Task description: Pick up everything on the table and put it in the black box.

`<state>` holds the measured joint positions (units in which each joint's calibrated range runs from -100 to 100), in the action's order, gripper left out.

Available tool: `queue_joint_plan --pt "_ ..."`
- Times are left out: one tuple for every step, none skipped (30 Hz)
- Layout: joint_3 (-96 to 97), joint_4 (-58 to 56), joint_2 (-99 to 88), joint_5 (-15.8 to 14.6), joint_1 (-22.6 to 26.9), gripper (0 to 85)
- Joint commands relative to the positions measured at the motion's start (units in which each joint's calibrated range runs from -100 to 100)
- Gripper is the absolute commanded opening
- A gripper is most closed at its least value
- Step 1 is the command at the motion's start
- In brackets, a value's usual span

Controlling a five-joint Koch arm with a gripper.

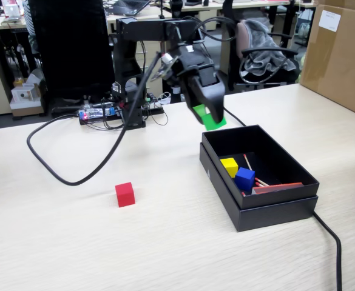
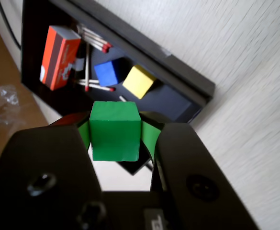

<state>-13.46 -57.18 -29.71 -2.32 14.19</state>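
Note:
My gripper (image 1: pixel 210 115) (image 2: pixel 115 132) is shut on the green cube (image 1: pixel 212 119) (image 2: pixel 115 130) and holds it in the air just beyond the far left corner of the black box (image 1: pixel 226 194) (image 2: pixel 178 76). Inside the box lie the yellow cube (image 1: pixel 229 167) (image 2: pixel 139 81) and the blue cube (image 1: pixel 245 179) (image 2: pixel 106 72), side by side. The red cube (image 1: pixel 125 194) sits alone on the table (image 1: pixel 74 242), well to the left of the box in the fixed view.
An orange matchbox (image 1: pixel 277 188) (image 2: pixel 59 56) and loose matchsticks (image 2: pixel 93 42) share the box. A thick black cable (image 1: pixel 56 173) loops on the table left of the arm base. A brown carton (image 1: pixel 341 54) stands at the far right.

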Motion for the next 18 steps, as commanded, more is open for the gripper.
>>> queue_joint_plan --pt "-5.8 -0.2 1.4 -0.5 1.2 6.0" --pt "-8.9 -0.1 8.4 -0.9 2.1 6.0" --pt "-10.1 -0.1 10.9 -1.1 2.2 6.0" --pt "-10.9 -0.1 13.2 -1.2 2.3 6.0" --pt "-11.9 -0.2 15.7 -1.3 2.4 6.1" --pt "-12.6 -0.1 17.3 -1.4 2.4 6.1" --pt "-13.2 -0.1 18.8 -1.5 2.4 6.1" --pt "-13.6 -0.2 20.2 -1.5 2.4 6.1" --pt "-13.8 -0.1 21.8 -1.5 2.4 6.1" --pt "-13.8 -0.1 23.0 -1.6 2.4 6.1" --pt "-13.7 -0.2 23.3 -1.6 2.4 6.1" --pt "-13.0 -0.2 25.1 -1.6 2.4 6.6" --pt "-12.8 -0.2 25.5 -1.6 2.4 6.8" --pt "-12.5 -0.2 25.6 -1.6 2.4 8.0" --pt "-12.1 -0.2 25.6 -1.6 2.4 13.2" --pt "-11.6 -0.7 26.0 -1.6 2.4 19.1" --pt "-11.4 -1.4 26.2 -1.6 2.4 20.7" --pt "-10.8 -1.6 26.2 -1.6 2.4 22.3"
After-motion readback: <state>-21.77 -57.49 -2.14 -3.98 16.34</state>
